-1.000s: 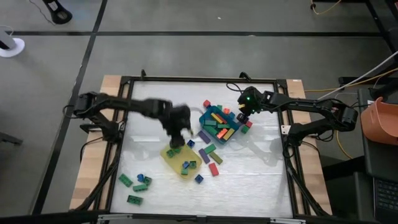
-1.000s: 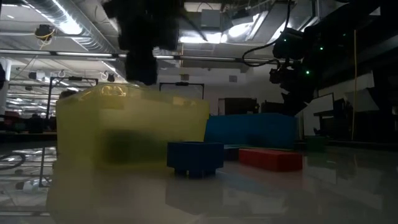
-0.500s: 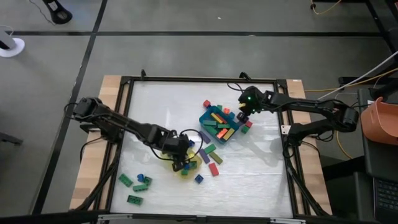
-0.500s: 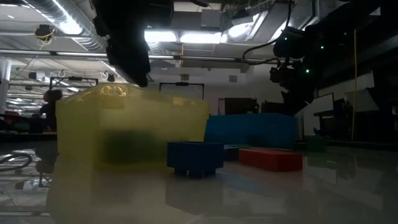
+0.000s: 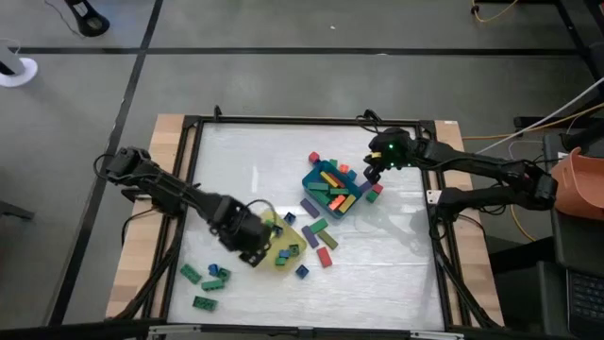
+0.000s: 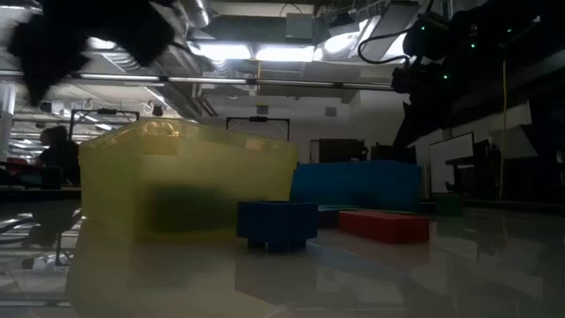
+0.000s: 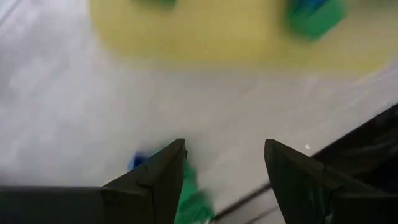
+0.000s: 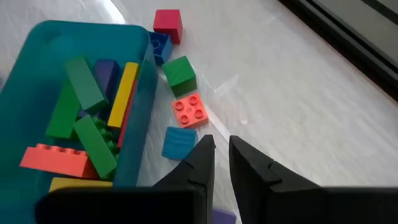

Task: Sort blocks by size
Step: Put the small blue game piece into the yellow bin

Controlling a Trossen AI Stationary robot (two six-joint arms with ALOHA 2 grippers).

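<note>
Left gripper now sits over the desk just beside the left edge of the yellow tray, between that tray and the loose cluster of green and blue blocks near the front left corner. Left wrist view shows its two fingers standing apart with nothing between them; beyond them lie bare desk, a green block and a blue one, and the yellow tray with small pieces on it, blurred.

Change from earlier frames: one second ago this gripper hung above the yellow tray, half a second ago it was down at the tray, and now it has pulled off to the tray's left with the fingers parted. Judgement: a small block was just dropped in the yellow tray, and the arm is heading to the front-left cluster for the next one. Several blocks are loose there, so the sort is well short of finished.

Centre: the blue tray holds the longer bars: green, yellow, orange, purple. A few blocks lie on the desk between the trays and in front of them.

Right gripper is at the back right corner of the blue tray, fingers closed on nothing, above a red, a green, an orange and a blue block beside the tray wall. It has shifted only slightly since earlier.
</note>
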